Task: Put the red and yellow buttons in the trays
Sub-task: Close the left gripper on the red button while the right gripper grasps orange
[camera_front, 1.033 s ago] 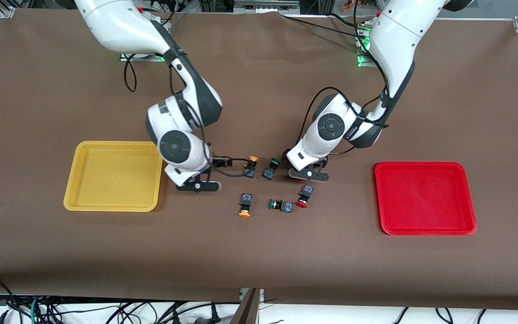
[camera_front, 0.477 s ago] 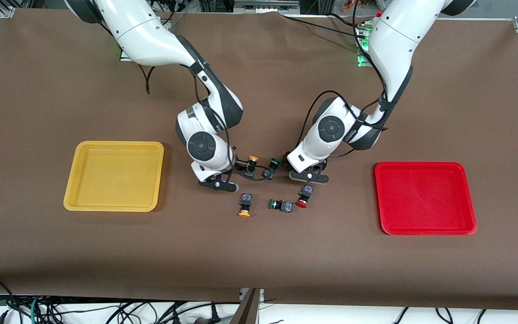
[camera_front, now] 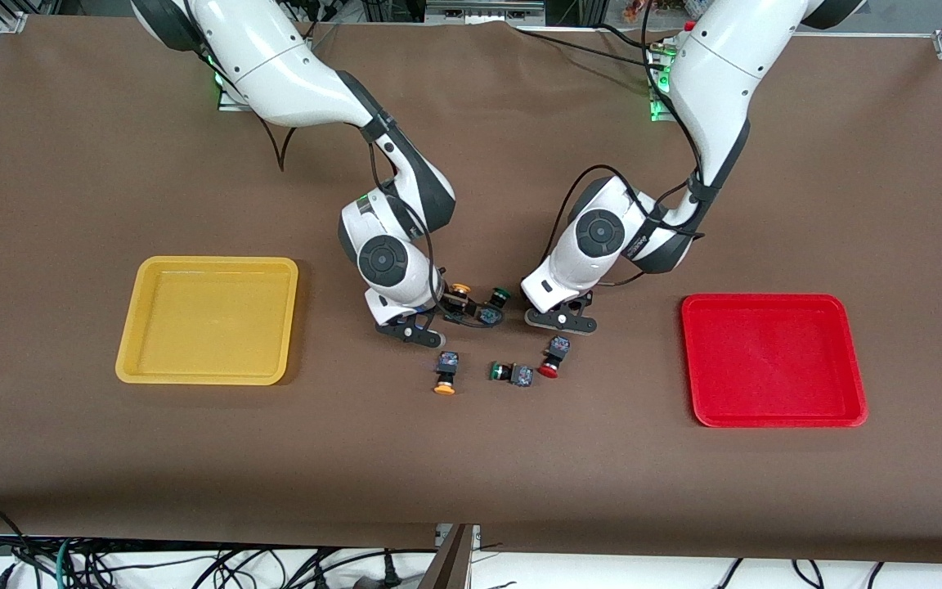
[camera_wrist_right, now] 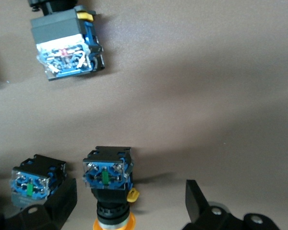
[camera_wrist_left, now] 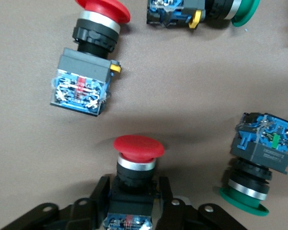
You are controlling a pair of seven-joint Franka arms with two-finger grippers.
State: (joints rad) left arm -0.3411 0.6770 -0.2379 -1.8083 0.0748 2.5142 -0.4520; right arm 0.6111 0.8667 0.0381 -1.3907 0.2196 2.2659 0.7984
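My left pincer (camera_wrist_left: 133,201) is closing on a red button (camera_wrist_left: 137,160) on the counter (camera_front: 684,491), near the second red button (camera_front: 553,357). My right pincer (camera_wrist_right: 129,206) stands spread around a yellow button (camera_wrist_right: 110,189). Both trays, yellow tray (camera_front: 132,327) and red tray (camera_front: 851,360), lie at opposite ends.

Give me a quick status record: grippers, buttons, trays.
left gripper: closing on red-capped dark-bodied push button
right gripper: open, astride orange-yellow-capped push button
loose on table: second red-capped button; second yellow-capped button; green-capped button; second green-capped button
yellow plastic tray: no buttons in it
red plastic tray: no buttons in it
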